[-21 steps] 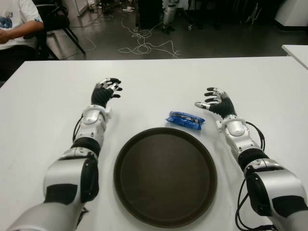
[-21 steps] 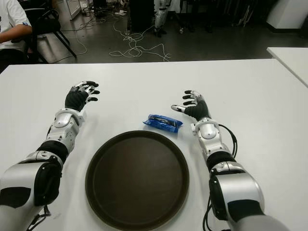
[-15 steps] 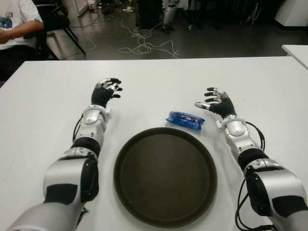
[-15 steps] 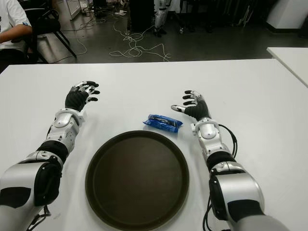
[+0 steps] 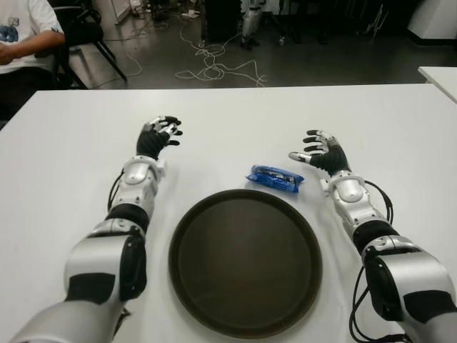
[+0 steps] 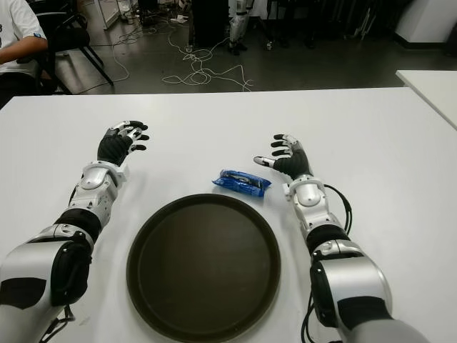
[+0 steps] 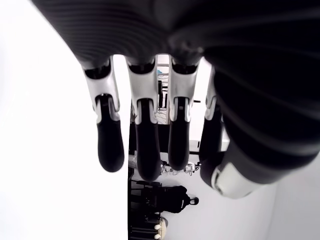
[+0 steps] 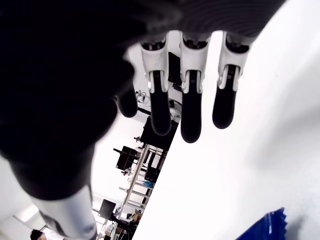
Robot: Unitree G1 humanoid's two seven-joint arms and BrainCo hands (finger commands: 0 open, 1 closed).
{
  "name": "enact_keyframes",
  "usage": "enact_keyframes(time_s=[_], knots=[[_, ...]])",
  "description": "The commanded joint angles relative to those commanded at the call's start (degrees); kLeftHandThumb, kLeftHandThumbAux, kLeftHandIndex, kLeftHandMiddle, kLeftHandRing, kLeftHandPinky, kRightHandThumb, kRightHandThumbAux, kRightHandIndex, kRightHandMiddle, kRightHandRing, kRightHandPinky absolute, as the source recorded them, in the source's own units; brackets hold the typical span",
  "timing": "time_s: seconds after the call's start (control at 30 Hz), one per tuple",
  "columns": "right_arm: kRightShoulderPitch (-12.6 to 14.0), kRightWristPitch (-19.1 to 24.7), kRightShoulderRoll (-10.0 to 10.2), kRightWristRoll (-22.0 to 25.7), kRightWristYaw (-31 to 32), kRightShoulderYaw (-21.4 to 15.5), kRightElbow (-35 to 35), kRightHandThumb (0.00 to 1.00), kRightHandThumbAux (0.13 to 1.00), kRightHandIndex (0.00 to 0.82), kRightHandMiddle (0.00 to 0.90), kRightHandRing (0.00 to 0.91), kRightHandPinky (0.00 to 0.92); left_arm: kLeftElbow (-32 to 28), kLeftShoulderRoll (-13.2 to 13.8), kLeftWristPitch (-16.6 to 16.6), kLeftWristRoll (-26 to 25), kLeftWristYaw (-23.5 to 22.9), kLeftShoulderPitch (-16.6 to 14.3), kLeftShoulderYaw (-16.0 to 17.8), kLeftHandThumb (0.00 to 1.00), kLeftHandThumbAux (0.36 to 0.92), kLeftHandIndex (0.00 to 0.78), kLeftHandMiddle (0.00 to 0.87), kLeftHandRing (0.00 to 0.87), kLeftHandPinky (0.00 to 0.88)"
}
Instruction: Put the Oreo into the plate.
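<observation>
A blue Oreo packet [image 5: 275, 178] lies on the white table [image 5: 235, 121] just beyond the far right rim of a round dark brown plate [image 5: 245, 261]. The plate holds nothing. My right hand [image 5: 318, 151] is a little to the right of the packet, apart from it, fingers spread and holding nothing. A corner of the blue packet [image 8: 267, 228] shows in the right wrist view, away from the fingers [image 8: 190, 115]. My left hand [image 5: 160, 132] stays off to the left of the plate, fingers relaxed and holding nothing.
A person in a white shirt [image 5: 21, 32] sits at the far left beyond the table. Cables [image 5: 214, 68] lie on the floor behind the far edge. Another white table's corner [image 5: 439, 75] shows at the right.
</observation>
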Motion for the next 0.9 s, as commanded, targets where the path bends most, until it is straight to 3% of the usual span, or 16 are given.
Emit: enact_keyframes(time_s=[0.7, 0.83, 0.9], knots=[[0.0, 0.8, 0.1, 0.2, 0.5, 0.1, -0.1, 0.02, 0.825, 0.234, 0.303, 0.312, 0.323, -0.1, 0.0, -0.1, -0.2, -0.2, 0.1, 0.3, 0.669, 0.727, 0.399, 0.356, 0.406, 0.471], [0.4, -1.1, -0.2, -1.4, -1.7, 1.3, -0.4, 0.005, 0.823, 0.229, 0.298, 0.307, 0.323, -0.1, 0.0, 0.0, 0.0, -0.1, 0.1, 0.2, 0.67, 0.728, 0.399, 0.359, 0.409, 0.477], [1.7, -6.4, -0.7, -5.2, -7.8, 3.9, -1.4, 0.002, 0.815, 0.228, 0.292, 0.307, 0.332, -0.1, 0.1, 0.1, -0.1, -0.2, 0.0, 0.3, 0.67, 0.727, 0.4, 0.36, 0.412, 0.485]])
